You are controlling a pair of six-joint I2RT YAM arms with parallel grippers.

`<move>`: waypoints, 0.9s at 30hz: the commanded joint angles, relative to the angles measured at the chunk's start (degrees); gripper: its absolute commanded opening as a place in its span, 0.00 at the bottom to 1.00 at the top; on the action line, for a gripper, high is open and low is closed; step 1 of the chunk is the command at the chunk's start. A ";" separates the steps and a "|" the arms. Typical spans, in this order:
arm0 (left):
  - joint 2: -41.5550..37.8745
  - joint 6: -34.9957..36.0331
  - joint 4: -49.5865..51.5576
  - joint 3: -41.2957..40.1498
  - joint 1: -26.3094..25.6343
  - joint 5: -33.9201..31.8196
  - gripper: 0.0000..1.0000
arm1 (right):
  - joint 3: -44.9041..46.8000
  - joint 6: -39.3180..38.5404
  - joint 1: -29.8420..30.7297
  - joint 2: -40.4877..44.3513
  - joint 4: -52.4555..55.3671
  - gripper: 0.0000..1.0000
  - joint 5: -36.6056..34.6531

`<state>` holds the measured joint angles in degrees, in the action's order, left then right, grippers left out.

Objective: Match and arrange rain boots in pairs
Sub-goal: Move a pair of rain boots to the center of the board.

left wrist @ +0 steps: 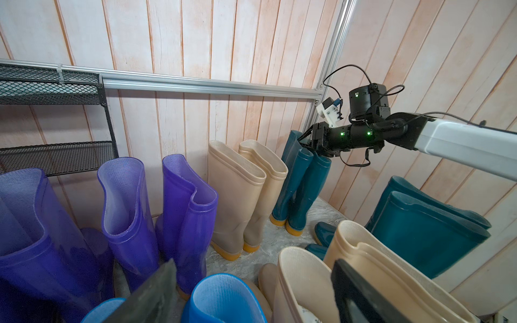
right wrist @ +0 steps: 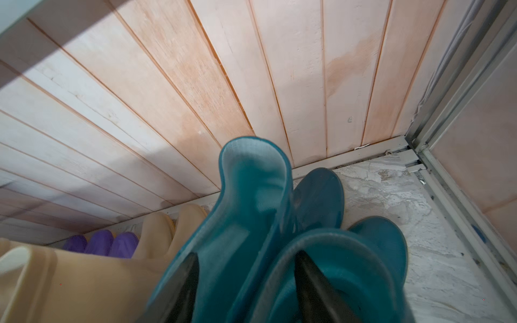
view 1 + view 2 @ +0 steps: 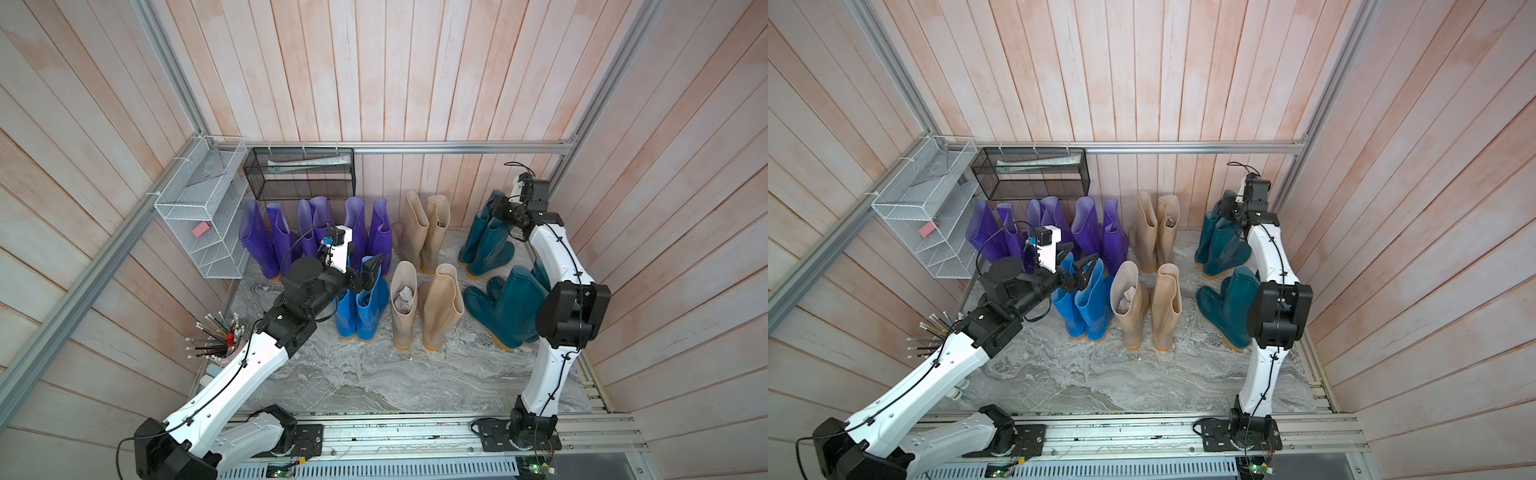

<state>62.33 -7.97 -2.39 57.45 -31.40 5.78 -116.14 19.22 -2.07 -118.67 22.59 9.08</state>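
Rain boots sit grouped by colour. Left gripper hangs wide open over the blue pair; right gripper straddles rims of the rear teal pair, grip unclear.

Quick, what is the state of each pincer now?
Left pincer: open, over the blue boots.
Right pincer: at the tops of the dark teal boots; grip cannot be told.

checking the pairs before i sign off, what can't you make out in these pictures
- Whether the right end effector grips the far teal boots: its fingers run off the right wrist view's edge; its wrist covers them in both top views.
- Near teal boots: right arm covers part, both top views.
- Middle purple boots' feet: left arm covers them, both top views.
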 commanded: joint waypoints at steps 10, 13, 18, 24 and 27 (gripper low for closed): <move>-0.78 0.50 -0.68 -0.94 0.33 0.06 0.89 | -4.72 -17.93 2.84 0.73 3.93 0.00 5.38; -0.55 0.41 -0.68 -0.89 0.39 0.34 0.90 | 0.68 -19.48 2.47 5.36 -0.26 0.00 8.30; -0.54 0.32 -0.68 -0.91 0.42 0.42 0.89 | 8.14 -23.12 1.44 10.39 -5.86 0.00 11.52; -0.76 0.32 -0.75 -1.02 0.37 0.54 0.89 | 7.61 -25.53 -0.27 9.06 -6.17 0.00 15.69; -0.63 0.23 -0.76 -0.93 0.38 0.59 0.90 | 7.46 -22.06 -0.26 8.06 -7.74 0.00 16.75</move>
<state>62.28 -7.97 -2.39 57.41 -31.40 5.78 -106.78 -3.95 -1.76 -111.18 22.31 22.76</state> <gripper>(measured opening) 0.895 0.067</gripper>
